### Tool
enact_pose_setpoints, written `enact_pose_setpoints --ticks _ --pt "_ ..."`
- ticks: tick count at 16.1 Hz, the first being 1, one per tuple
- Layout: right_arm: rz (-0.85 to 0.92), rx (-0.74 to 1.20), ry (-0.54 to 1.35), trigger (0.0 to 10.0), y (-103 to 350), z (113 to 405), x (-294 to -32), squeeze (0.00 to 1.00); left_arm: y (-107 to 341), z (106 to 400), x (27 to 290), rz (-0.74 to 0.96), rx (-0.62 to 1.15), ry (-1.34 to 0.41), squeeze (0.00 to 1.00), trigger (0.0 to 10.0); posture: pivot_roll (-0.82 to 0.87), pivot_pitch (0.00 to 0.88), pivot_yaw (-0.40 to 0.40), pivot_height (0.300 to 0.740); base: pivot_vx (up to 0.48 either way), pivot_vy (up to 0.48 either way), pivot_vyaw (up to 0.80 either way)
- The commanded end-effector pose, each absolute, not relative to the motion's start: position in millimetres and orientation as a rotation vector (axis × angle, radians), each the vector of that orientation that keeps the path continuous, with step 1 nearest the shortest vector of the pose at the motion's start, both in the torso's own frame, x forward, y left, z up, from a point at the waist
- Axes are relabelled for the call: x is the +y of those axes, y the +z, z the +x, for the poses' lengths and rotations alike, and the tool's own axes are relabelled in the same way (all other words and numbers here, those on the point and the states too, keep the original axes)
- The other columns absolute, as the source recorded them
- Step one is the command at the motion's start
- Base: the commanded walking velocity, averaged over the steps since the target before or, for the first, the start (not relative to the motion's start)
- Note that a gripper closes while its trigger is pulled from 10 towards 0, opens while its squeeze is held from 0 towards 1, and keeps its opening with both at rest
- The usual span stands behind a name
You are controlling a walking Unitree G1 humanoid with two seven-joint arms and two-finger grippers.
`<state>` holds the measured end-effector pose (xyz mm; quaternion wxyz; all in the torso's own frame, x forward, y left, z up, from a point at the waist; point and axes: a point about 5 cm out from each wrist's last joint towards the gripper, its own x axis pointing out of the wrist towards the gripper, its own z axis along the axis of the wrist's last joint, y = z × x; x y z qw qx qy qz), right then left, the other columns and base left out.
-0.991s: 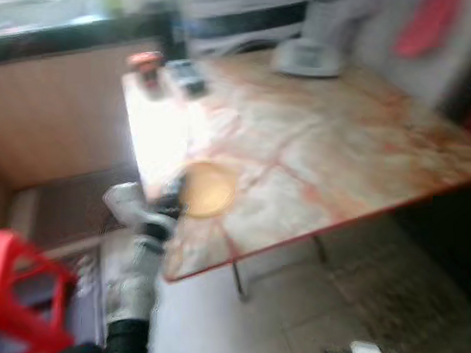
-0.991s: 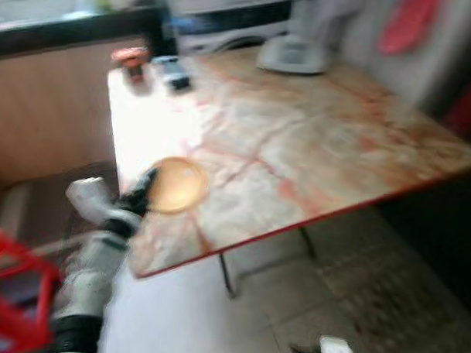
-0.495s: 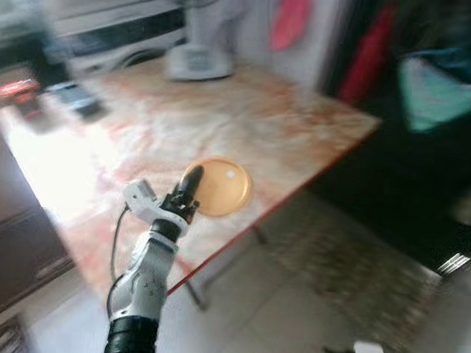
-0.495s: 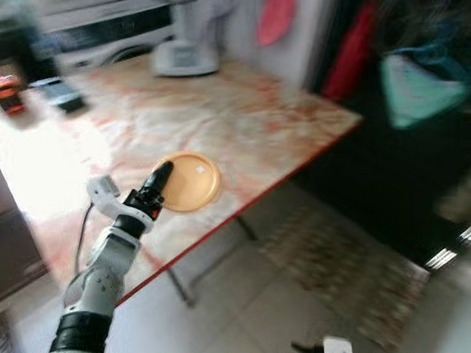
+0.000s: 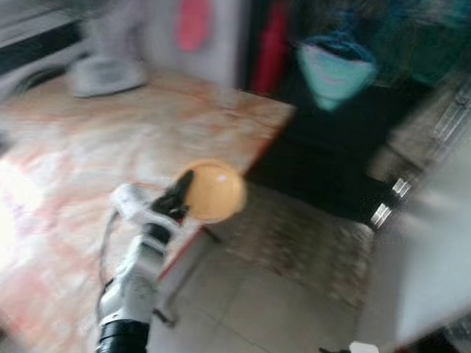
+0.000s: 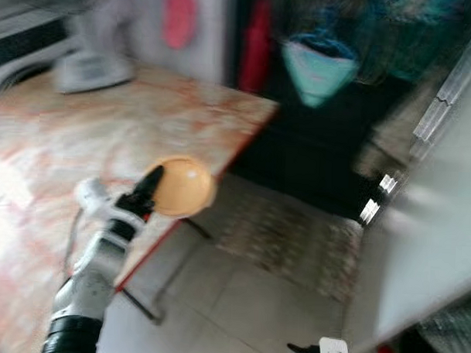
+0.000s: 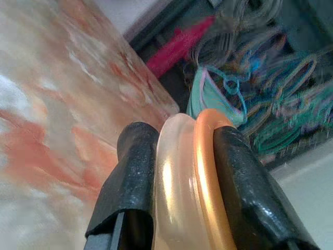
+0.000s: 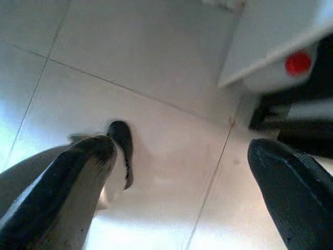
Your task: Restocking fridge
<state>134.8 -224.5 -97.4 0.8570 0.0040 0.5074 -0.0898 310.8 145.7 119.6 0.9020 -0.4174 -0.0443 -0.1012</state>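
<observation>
One marble table (image 5: 82,132), tiled floor (image 5: 262,309), hanging clothes (image 5: 336,68)

Blurred frame, left pincer (image 5: 182,192) gripping round orange lid (image 5: 212,191) at its edge, holding it raised past marbled tabletop (image 5: 82,148) corner, tiled floor (image 5: 254,301) below, teal cloth (image 5: 332,67) hanging behind

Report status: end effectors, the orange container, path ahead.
Left end effector shut on orange lidded container, held up past the marble table edge. Right end effector open, hanging over floor tiles. Head views blurred; path ahead unclear.
</observation>
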Motion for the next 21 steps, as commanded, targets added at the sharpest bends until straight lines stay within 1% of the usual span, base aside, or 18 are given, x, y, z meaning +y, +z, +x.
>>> enact_pose_setpoints --ticks 1,21 --pt "0.011 1.075 -0.191 10.0 -98.3 132.5 -224.6 0.0 125.6 312.9 137.3 -0.859 -0.095 -0.244 0.0 10.0 -0.05 0.0 0.061 0.74 0.0 0.0 -0.8" --pt "0.017 1.075 -0.195 10.0 -98.9 131.9 -222.6 0.0 118.3 311.7 137.5 -0.834 -0.058 -0.246 0.0 10.0 -0.05 0.0 0.071 0.74 0.0 0.0 -0.8"
